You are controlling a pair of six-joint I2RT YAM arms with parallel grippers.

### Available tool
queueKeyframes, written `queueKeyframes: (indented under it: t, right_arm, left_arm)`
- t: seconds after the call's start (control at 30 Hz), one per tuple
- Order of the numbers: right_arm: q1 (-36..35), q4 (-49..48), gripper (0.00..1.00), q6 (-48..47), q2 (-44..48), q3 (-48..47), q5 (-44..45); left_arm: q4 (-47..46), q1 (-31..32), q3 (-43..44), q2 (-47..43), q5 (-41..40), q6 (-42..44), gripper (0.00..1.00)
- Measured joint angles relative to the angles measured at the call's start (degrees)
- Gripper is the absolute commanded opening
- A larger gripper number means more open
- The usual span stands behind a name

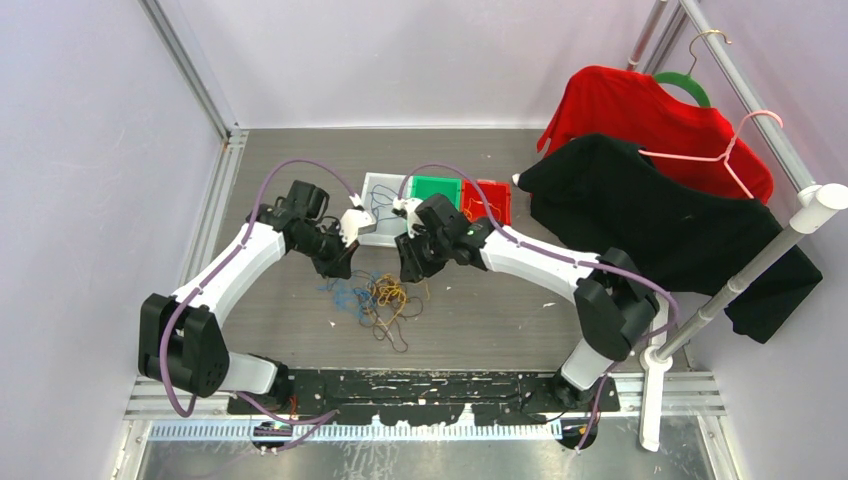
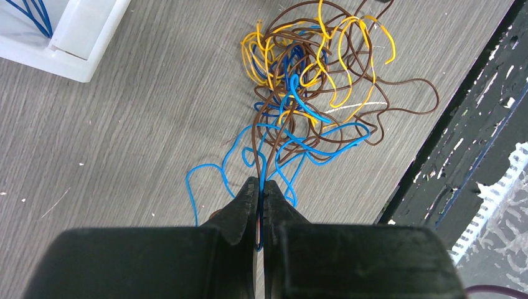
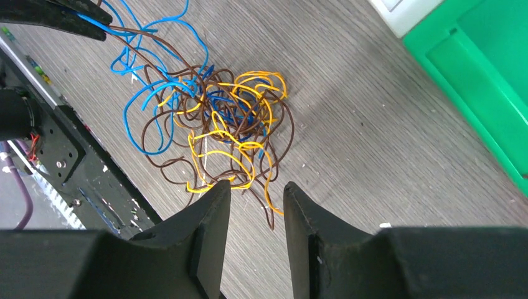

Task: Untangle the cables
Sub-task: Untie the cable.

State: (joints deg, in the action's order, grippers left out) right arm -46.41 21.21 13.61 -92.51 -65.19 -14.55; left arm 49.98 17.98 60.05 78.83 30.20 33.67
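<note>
The cables (image 1: pixel 378 298) lie as a loose tangle of blue, orange-yellow and brown wires on the grey table between the two arms. In the left wrist view the tangle (image 2: pixel 311 68) sits ahead of my left gripper (image 2: pixel 260 182), which is shut on a blue and a brown strand leading out of it. The same gripper (image 1: pixel 340 268) hovers at the tangle's left edge. My right gripper (image 3: pixel 256 187) stands open well above the table at the far right edge of the tangle (image 3: pixel 218 124), with nothing between its fingers. From above, that gripper (image 1: pixel 408 272) is at the tangle's upper right.
A white tray (image 1: pixel 383 210) holding blue wires, a green tray (image 1: pixel 436 190) and a red tray (image 1: pixel 490 200) stand behind the grippers. Red (image 1: pixel 640 110) and black (image 1: pixel 650 220) shirts hang on a rack at the right. The black base rail (image 1: pixel 420 390) runs along the near edge.
</note>
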Motion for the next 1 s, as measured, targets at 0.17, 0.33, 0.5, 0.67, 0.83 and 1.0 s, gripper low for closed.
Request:
queueKeyframes:
  t: [0.17,0.33,0.5,0.67,0.83,1.0]
  right_arm:
    - [0.02,1.97,0.36,-2.36,-3.91,-2.19,-2.34]
    - [0.02,4.37,0.10,-3.34,-5.75,-2.19,-2.54]
    - [0.02,4.74,0.01,-3.63,-5.84,-2.23,-2.21]
    - [0.74,4.48,0.01,-2.84,0.24,-1.97,1.75]
    - [3.72,0.74,0.01,-0.85,17.94,-0.09,4.96]
    - [6.21,-3.08,0.01,0.57,30.91,1.07,6.14]
  left_arm:
    - [0.00,0.00,0.00,0.00,-0.17,0.02,0.02]
    - [0.02,0.00,0.00,0.00,-0.33,0.04,0.02]
    - [0.02,0.00,0.02,0.00,-0.66,0.04,0.02]
    - [0.02,0.00,0.02,0.00,-2.12,1.09,0.00]
    - [-0.81,0.00,-1.57,-0.13,-6.49,4.68,0.00]
    - [-2.89,0.00,-8.04,-0.46,-14.34,11.56,0.00]
